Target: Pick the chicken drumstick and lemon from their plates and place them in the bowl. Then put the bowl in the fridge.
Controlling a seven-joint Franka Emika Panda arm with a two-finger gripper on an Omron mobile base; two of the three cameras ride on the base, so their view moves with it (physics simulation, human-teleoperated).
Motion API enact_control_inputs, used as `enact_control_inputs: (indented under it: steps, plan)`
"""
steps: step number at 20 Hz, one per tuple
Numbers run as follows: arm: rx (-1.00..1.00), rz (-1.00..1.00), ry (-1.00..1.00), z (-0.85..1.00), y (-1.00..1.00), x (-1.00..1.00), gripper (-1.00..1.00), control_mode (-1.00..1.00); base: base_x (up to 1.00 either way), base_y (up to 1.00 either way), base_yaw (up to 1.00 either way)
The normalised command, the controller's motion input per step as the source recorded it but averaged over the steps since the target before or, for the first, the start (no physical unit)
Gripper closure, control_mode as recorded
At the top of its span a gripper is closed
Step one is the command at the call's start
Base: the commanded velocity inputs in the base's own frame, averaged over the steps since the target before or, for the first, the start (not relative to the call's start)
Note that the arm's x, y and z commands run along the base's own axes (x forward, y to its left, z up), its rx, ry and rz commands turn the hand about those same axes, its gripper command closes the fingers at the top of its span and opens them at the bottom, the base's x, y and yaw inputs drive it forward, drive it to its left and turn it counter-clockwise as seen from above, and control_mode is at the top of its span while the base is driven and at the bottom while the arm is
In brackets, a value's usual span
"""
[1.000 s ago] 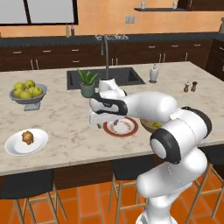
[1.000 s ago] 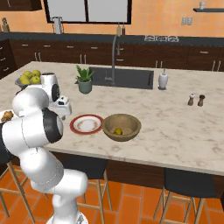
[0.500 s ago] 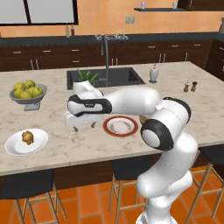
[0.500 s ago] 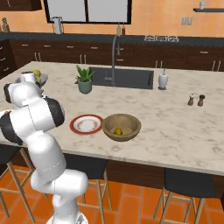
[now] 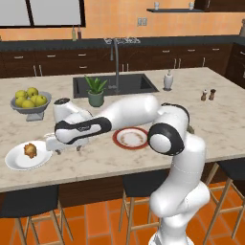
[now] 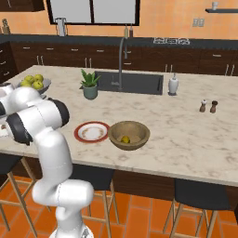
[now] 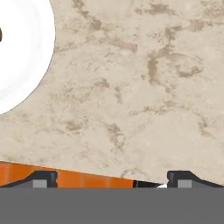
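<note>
You are looking at the arm stretching leftward and low over the marble desk [image 5: 100, 162], its hand hanging just right of the white plate [image 5: 19, 160]. The fingers [image 5: 67, 150] are standing wide apart with nothing between them; in the hand view the two dark tips [image 7: 43, 178] are sitting far apart near the bottom corners, over bare marble and the desk's front edge. The chicken drumstick [image 5: 30, 150] is lying on the white plate, near the fingers but not touching them. The lemon [image 6: 125, 139] is resting inside the brown wooden bowl [image 6: 129, 135], which is sitting just right of the red-rimmed plate [image 6: 92, 132]; that plate is carrying nothing. Behind, a grey pedestal bowl of yellow-green fruit [image 5: 30, 101] and a small potted plant [image 5: 95, 91] are standing near the sink [image 5: 115, 84].
</note>
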Motion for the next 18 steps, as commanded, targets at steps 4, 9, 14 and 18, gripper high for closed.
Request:
enact_control_inputs:
  steps: [4,9,14,18]
  plan:
    - [0.09,-0.07,-0.20,-0.05,0.41,0.19,-1.00,-1.00,0.00,0.00,0.00]
    - [0.06,0.01,-0.07,0.17,0.17,0.51,-1.00,-1.00,0.00,0.00,0.00]
    - [0.00,0.06,0.06,0.23,0.24,0.40,-1.00,-1.00,0.00,0.00,0.00]
    - [-0.10,0.02,0.00,-0.02,0.52,0.13,-1.00,-1.00,0.00,0.00,0.00]
